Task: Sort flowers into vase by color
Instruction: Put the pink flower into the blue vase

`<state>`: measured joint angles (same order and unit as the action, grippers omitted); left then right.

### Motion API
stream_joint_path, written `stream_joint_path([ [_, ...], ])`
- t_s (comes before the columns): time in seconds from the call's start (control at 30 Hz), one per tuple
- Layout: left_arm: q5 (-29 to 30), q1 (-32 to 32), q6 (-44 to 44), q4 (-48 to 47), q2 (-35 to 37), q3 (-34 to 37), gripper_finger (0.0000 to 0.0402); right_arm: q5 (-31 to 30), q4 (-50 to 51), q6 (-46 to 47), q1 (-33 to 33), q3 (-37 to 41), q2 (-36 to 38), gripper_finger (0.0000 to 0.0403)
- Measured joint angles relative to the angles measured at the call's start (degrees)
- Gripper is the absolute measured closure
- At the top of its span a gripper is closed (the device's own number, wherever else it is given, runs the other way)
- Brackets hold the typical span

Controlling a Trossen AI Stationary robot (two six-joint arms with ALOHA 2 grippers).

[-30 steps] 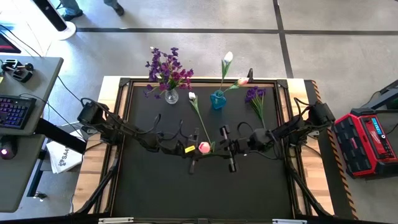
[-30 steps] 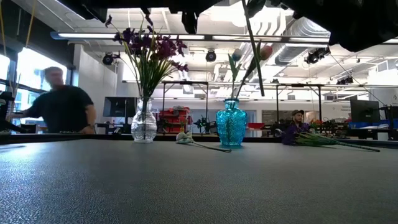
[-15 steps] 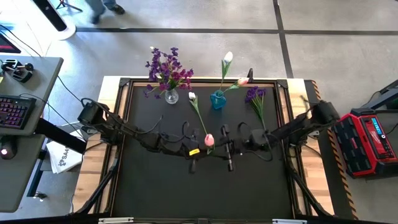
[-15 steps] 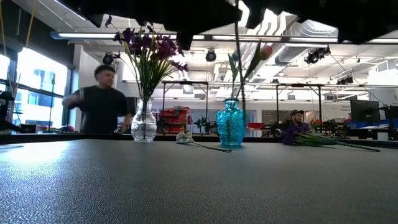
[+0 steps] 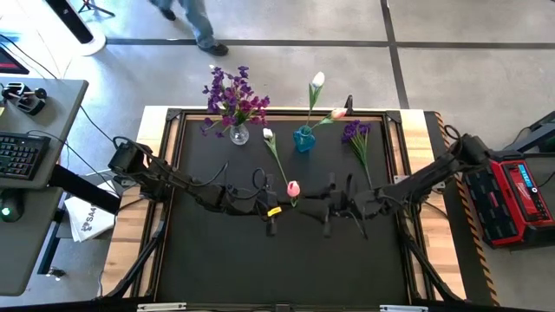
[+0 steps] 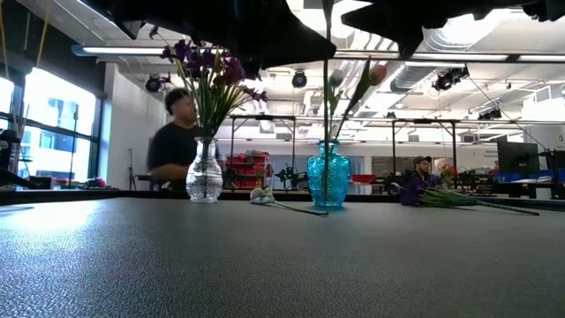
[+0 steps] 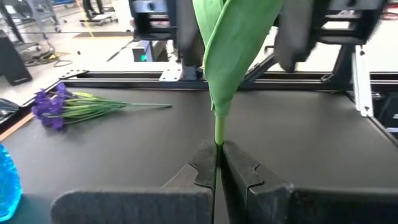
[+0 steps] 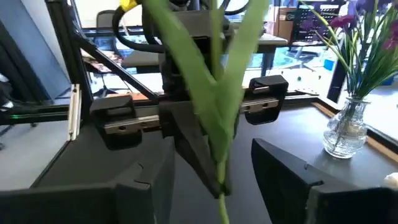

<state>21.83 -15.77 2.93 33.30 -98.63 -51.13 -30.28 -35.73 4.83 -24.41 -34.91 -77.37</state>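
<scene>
A pink tulip (image 5: 293, 187) stands upright over the table's middle, with my left gripper (image 5: 286, 206) shut on its green stem. My right gripper (image 5: 323, 208) is open just to the right of it. In the right wrist view its fingers (image 8: 283, 171) stand on either side of the leaves (image 8: 217, 106) without touching them. At the far edge, a clear glass vase (image 5: 238, 133) holds purple flowers, and a blue vase (image 5: 303, 139) holds a white and a pink tulip. A white tulip (image 5: 276, 154) and a purple sprig (image 5: 357, 139) lie flat on the mat. My left gripper pinches the tulip's stem (image 7: 218, 134) between its two fingers, just below the leaves. The fingers come in level from the table's left and lie across the stem. The tulip stands upright with its head up, its lower stem (image 6: 328, 106) hanging below the fingers, clear of the table.
The black mat (image 5: 225, 260) is bare on its near half. A desk with a keyboard (image 5: 17, 156) stands off the table's left, a red case (image 5: 516, 195) off its right. A person (image 6: 181, 137) moves behind the far edge.
My right gripper has opened, let go of the tulip and drawn back toward the table's right edge. The tulip stays in my left gripper and has swung from slanted to upright, its head moving toward the far edge.
</scene>
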Motion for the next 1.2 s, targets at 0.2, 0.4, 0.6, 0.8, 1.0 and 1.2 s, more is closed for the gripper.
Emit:
stream_joint_path([
  [0.2,1.25,0.00,-0.08,-0.09,0.00,0.00,0.0401,-6.13,0.01,-3.33,-0.45,-5.17,-5.16,0.0260],
  [0.4,1.41,0.00,-0.10,-0.09,0.00,0.00,0.0401,-14.39,5.92,-3.24,-0.83,-10.91,-7.31,0.0319],
  [0.6,1.36,-0.03,-0.19,-0.13,0.00,0.00,0.0401,-14.77,15.72,0.40,-1.86,-15.50,-7.31,0.0396],
  [0.8,1.37,0.02,-0.75,-3.25,0.07,0.00,0.0368,-17.81,22.10,2.33,-2.33,-17.67,-6.76,0.0400],
  [1.0,5.97,0.07,2.60,-13.31,0.98,0.02,0.0281,-19.28,33.22,9.53,-2.04,-17.54,-1.95,0.0402],
  [1.2,15.04,-0.16,9.13,-24.16,4.96,0.04,0.0231,-23.17,35.02,10.07,2.60,-13.46,3.28,0.0402],
])
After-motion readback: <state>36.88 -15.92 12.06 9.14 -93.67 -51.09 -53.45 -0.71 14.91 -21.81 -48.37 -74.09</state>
